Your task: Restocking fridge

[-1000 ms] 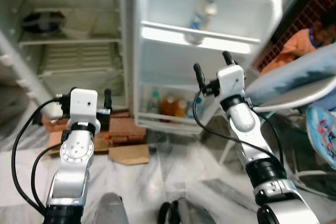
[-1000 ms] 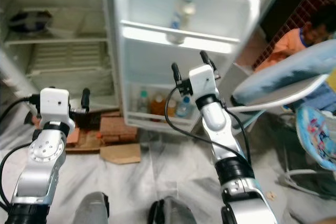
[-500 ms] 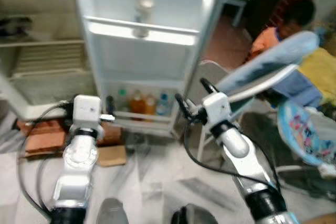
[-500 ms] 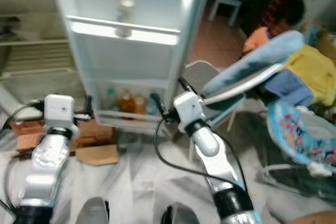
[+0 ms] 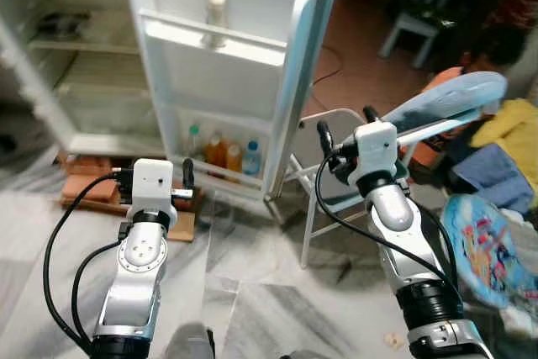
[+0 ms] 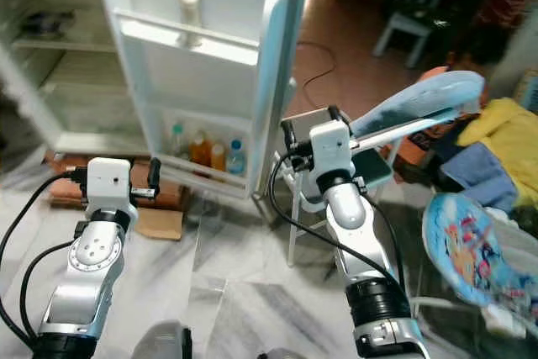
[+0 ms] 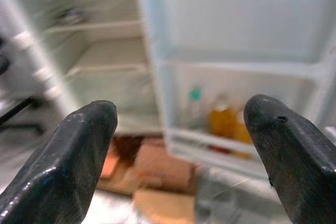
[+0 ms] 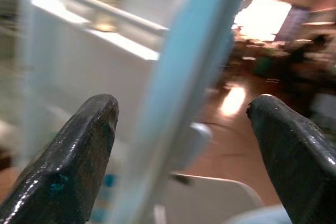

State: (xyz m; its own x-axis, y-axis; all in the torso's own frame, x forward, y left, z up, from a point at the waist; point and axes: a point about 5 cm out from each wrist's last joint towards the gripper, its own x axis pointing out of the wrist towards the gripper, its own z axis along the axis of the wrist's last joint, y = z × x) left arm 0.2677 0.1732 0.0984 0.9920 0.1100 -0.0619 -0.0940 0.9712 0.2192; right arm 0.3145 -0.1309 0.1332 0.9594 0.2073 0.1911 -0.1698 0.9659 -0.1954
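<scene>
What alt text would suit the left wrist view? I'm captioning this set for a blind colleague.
The left gripper is held open and empty, its two black fingers framing the open fridge door. The door's bottom shelf holds a green-capped bottle beside orange bottles. Behind it are the fridge's pale inner shelves, with brown cardboard on the floor below.

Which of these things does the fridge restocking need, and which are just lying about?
For the job: open fridge door, bottles in its bottom rack, bottle on its upper shelf, left tool and right tool, both open.

Lying about: white chair, ironing board, cardboard on the floor, yellow cloth.
</scene>
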